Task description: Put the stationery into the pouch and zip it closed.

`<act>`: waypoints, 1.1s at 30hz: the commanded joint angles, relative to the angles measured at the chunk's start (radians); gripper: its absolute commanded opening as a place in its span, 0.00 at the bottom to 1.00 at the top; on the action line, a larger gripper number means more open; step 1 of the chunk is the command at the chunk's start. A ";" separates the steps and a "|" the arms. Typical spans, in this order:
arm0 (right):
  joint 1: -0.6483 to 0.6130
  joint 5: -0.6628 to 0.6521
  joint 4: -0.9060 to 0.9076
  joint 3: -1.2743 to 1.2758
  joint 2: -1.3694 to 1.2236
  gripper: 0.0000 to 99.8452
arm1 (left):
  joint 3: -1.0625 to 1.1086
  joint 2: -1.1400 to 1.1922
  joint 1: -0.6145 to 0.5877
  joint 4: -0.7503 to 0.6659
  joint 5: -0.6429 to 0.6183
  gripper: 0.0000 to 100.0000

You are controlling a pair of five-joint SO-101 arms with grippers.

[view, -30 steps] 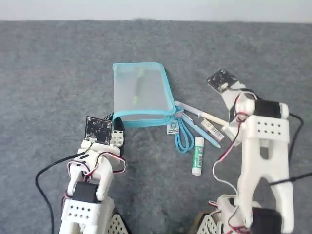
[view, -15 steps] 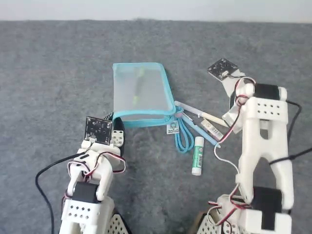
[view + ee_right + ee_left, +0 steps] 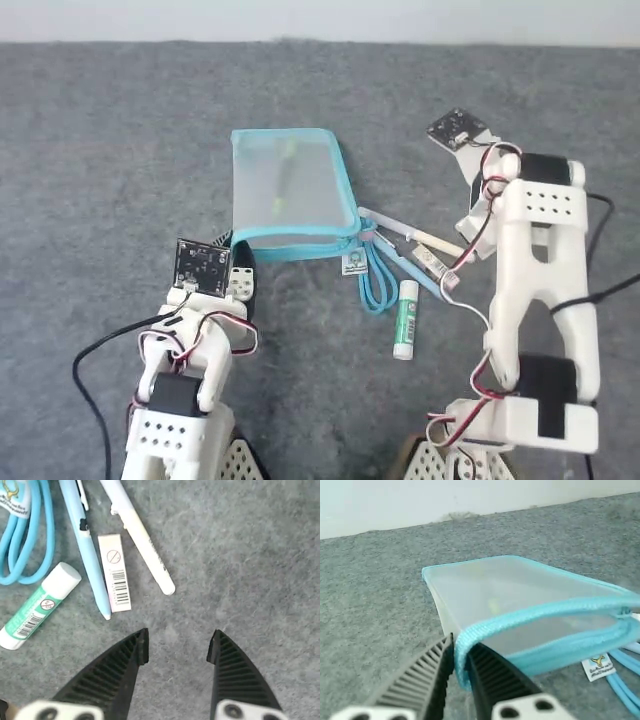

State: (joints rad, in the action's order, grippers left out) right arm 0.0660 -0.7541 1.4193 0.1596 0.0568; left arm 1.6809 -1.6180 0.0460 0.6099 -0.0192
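Pouch (image 3: 290, 190) flat on grey carpet (image 3: 120, 140), mid-table in the high view, teal zip edge toward the arms. Upper lip of that edge sits lifted off the lower one in the left wrist view. Green pen (image 3: 283, 180) inside, visible through the translucent wall, near 12 o'clock of the pouch's middle.

Left gripper (image 3: 462, 665): jaws clamped on the teal trim at the pouch's 7 o'clock corner.

Right gripper (image 3: 177, 647): jaws apart, nothing between them, above bare carpet near the white pen's tip. Right arm (image 3: 540, 260) stands at 3-4 o'clock of the pouch.

Loose stationery at 4 o'clock of the pouch, outside it:
- white pen (image 3: 142, 545) and blue pen (image 3: 85, 545), roughly parallel
- barcode box (image 3: 115, 572) between the two pens
- glue stick (image 3: 405, 318) at 5 o'clock, apart from the pens

Blue cord loop (image 3: 375, 280) with tag (image 3: 353, 262) at the pouch's 4 o'clock corner, just beside the blue pen.
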 commanded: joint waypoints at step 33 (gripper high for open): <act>-0.102 -0.245 -0.018 -0.132 -0.074 0.22 | -0.027 -0.015 0.000 -0.034 -0.008 0.01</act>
State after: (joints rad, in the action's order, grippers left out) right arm 0.0000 -0.9874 1.4193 0.0752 -0.0353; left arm 1.6809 -1.6180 0.0460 0.6099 -0.0192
